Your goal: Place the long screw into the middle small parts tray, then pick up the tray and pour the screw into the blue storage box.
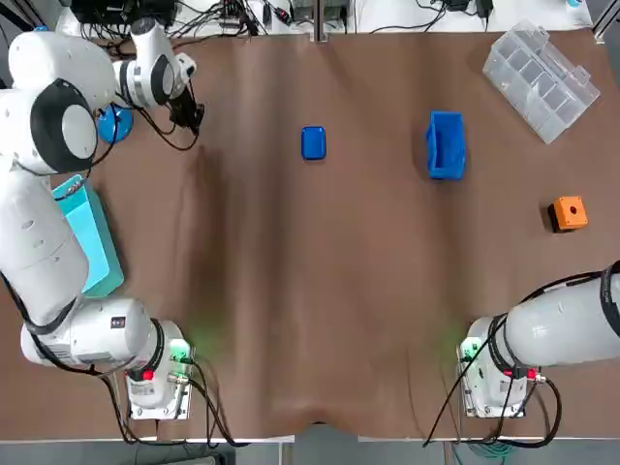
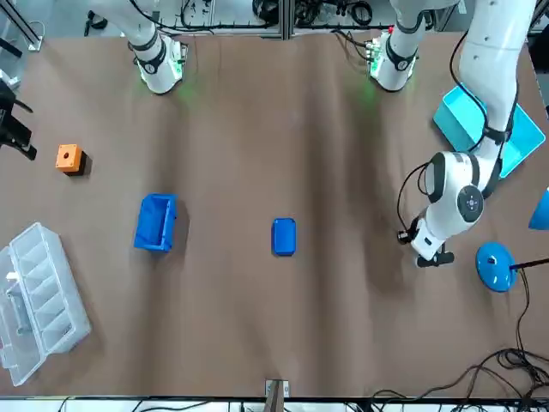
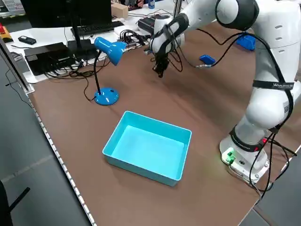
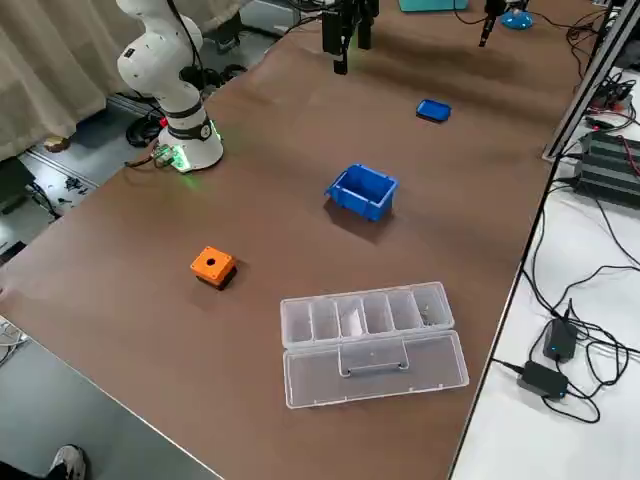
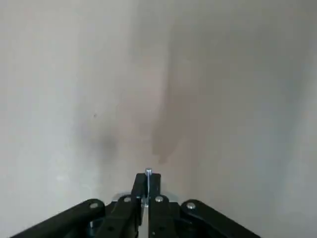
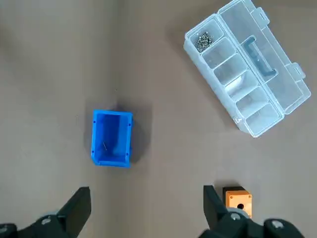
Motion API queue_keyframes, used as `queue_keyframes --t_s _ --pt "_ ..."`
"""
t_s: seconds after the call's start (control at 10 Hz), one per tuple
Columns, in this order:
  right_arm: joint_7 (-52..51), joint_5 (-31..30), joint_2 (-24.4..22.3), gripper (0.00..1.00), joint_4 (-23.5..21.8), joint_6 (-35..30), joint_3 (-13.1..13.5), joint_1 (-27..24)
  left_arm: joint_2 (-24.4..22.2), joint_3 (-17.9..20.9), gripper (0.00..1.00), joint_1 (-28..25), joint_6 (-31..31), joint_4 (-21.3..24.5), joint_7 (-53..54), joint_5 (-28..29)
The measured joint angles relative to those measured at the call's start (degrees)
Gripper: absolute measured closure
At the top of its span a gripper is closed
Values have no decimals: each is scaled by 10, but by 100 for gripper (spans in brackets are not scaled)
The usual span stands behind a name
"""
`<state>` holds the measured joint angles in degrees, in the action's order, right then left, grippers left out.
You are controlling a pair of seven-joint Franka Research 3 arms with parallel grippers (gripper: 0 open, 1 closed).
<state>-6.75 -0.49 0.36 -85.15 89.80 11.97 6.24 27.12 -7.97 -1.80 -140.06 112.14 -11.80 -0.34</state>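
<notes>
Brown table [image 1: 310, 291] | we saw the left gripper [image 1: 191, 116] low at the far-left side beside a blue lamp [image 1: 114, 124], jaws pinched on the long screw [image 5: 148, 173] | small blue tray [image 1: 313, 142] and blue storage box [image 1: 446, 145] sat apart | right gripper [image 6: 144, 198] hung high, jaws wide

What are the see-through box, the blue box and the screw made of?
See-through box: probably hard plastic, glossy; the table shows through it. Blue box: probably moulded plastic, even colour, smooth walls. Screw, pinched in the left gripper: likely metal, silvery glint.
</notes>
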Motion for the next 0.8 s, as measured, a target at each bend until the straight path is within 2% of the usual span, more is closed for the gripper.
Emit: queue_keyframes --t_s 0.3,0.5,0.8 --pt "0 0 0 0 0 -2 0 0 -38 -57 94 12 33 -26 -62 0" --pt "0 0 0 0 10 -1 2 0 -41 -96 94 27 39 -34 -116 0" --pt "0 0 -1 0 28 -11 -3 0 -40 -108 94 105 39 -50 -220 0"
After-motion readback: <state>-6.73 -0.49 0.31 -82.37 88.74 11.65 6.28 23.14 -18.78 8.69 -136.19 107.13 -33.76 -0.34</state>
